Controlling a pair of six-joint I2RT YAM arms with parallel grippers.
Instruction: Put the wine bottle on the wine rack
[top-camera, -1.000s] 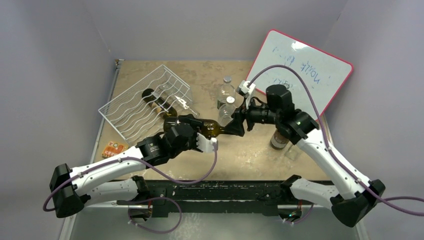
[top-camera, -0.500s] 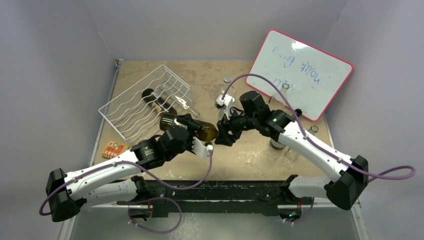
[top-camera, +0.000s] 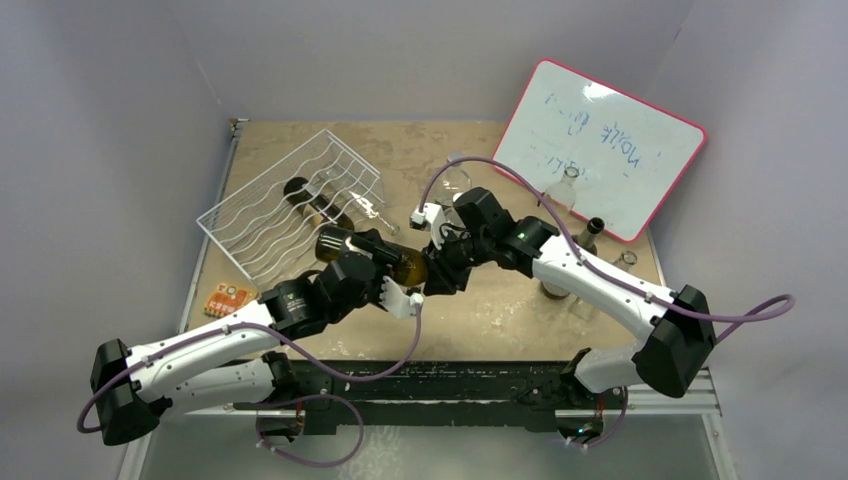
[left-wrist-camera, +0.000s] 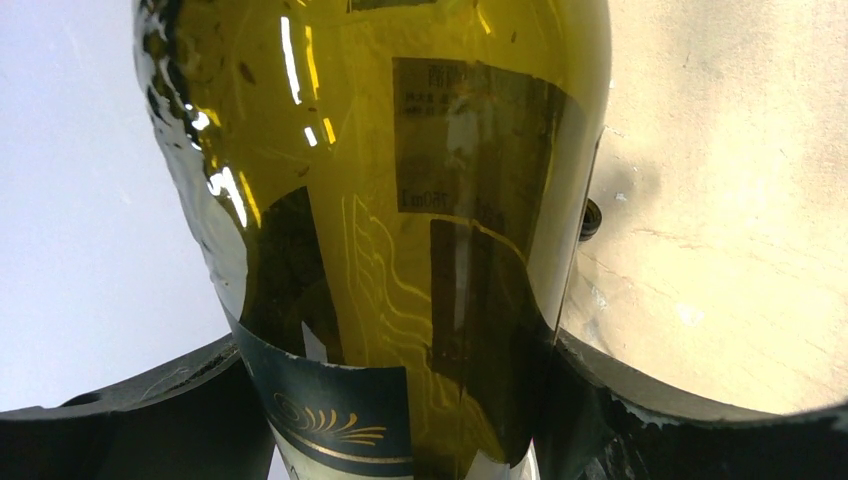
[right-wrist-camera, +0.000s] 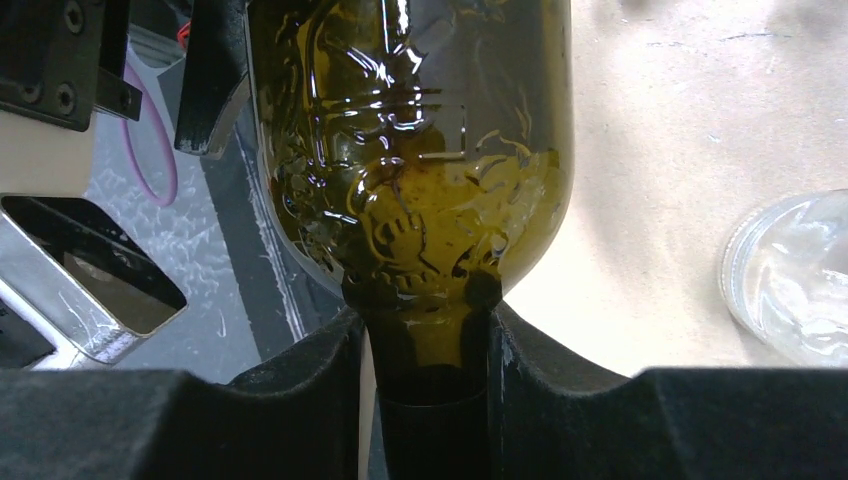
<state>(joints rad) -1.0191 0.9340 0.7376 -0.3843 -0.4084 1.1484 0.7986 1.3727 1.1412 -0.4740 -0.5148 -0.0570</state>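
The right hand (top-camera: 436, 279) has swung in from 3 o'clock and pinched the neck of the wine bottle (top-camera: 408, 266), the left hand (top-camera: 383, 268) gripping its body above the desk (top-camera: 500, 310); best carry it level toward the wine rack (top-camera: 262, 222) at 10 o'clock.

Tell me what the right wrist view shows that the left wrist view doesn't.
Right wrist only: the right tool gripping the neck of the wine bottle, and a clear glass container at the right edge. Left wrist only: the back label seen through the glass, with the left tool gripping the body. Both: the olive-green bottle and the tan table.
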